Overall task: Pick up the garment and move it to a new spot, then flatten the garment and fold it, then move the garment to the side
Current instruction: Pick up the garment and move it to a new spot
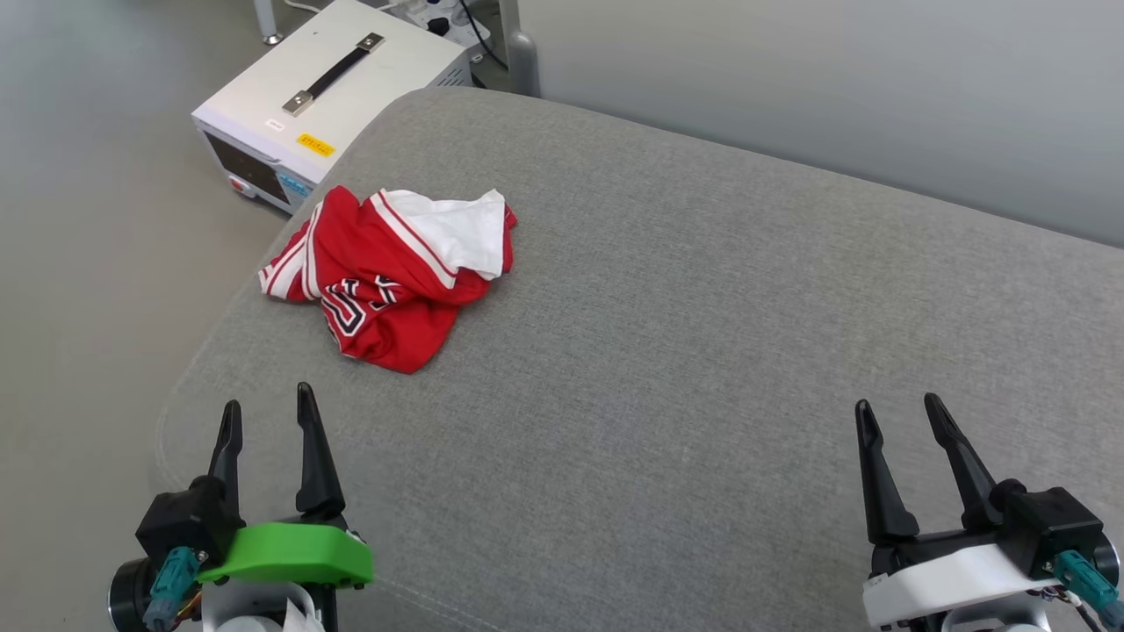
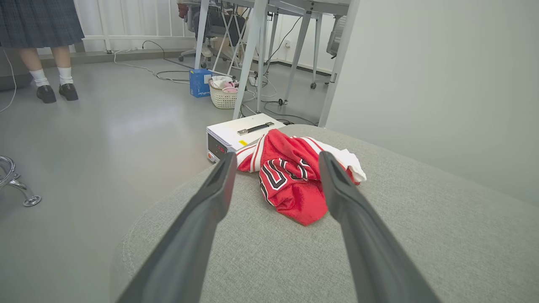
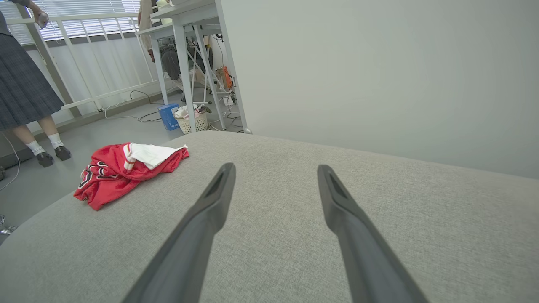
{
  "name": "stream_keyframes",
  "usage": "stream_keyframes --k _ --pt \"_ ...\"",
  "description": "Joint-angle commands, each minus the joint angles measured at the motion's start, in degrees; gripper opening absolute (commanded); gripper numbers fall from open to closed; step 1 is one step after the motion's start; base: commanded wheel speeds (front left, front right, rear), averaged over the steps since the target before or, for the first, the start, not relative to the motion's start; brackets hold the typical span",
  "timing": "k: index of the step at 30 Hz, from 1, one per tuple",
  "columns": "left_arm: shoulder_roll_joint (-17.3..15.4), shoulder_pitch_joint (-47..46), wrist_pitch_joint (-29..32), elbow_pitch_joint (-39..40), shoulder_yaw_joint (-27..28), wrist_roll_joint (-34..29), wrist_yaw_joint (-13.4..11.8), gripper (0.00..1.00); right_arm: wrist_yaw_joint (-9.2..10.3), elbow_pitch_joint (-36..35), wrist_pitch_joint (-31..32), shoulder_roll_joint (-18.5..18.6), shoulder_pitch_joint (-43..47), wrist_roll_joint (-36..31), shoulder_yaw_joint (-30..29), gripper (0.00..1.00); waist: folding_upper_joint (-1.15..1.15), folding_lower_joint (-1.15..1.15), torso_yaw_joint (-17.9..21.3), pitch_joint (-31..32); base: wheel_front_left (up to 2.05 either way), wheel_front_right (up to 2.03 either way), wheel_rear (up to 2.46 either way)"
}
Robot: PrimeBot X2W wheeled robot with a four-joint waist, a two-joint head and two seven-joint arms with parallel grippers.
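The left gripper (image 1: 268, 397), fingers spread and empty, hovers short of the garment (image 1: 386, 281), which lies crumpled near the cushion's (image 1: 659, 351) left edge, so a shallow pinch could push it overboard, while the right gripper (image 1: 898, 401), equally spread, hangs well apart.

Three cameras, one grey cushion (image 1: 667, 421): how I'm seeing it from here.
My head camera looks forward and steeply down on the cushion from above, with the left gripper (image 1: 268, 397) and right gripper (image 1: 898, 400) at its lower corners. My left wrist camera sits low, facing along its fingers (image 2: 193, 227) at the garment (image 2: 290, 176) close ahead, the white box (image 2: 236, 132) just behind. My right wrist camera looks low across the cushion toward the wall (image 3: 379, 63), the garment well off to its left. All three share garment and cushion; both wrist views share the basket (image 2: 223, 100) and a person's legs (image 2: 62, 59).
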State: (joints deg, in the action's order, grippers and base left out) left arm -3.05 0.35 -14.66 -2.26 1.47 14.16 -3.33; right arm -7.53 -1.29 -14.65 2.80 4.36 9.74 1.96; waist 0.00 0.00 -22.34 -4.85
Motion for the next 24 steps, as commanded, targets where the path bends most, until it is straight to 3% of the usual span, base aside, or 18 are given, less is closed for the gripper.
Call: stream_keyframes --k 1,12,18,24 --pt "0.2 -0.6 -0.3 0.0 0.3 0.6 -0.2 1.0 0.04 -0.3 -0.3 0.1 -0.9 -0.3 0.0 1.0 0.0 0.0 -1.7 -0.5 0.0 0.0 0.0" --pt "0.2 -1.4 -0.3 -0.9 1.5 1.8 1.0 1.0 0.04 -0.3 -0.3 0.1 -1.3 -1.0 0.3 1.0 0.0 0.0 -2.7 -1.4 0.0 0.0 0.0" --pt "0.0 -7.3 -0.3 -2.9 5.5 1.6 6.5 1.0 0.04 -0.6 -0.3 0.3 -2.6 -2.2 0.7 1.0 0.0 0.0 -1.2 -3.7 0.0 0.0 0.0" --pt "-3.8 -17.6 -0.3 -5.6 8.4 0.1 9.9 1.0 0.04 -1.3 -0.3 1.4 -4.9 -2.6 0.8 1.0 0.0 0.0 1.6 -7.1 0.0 0.0 0.0"
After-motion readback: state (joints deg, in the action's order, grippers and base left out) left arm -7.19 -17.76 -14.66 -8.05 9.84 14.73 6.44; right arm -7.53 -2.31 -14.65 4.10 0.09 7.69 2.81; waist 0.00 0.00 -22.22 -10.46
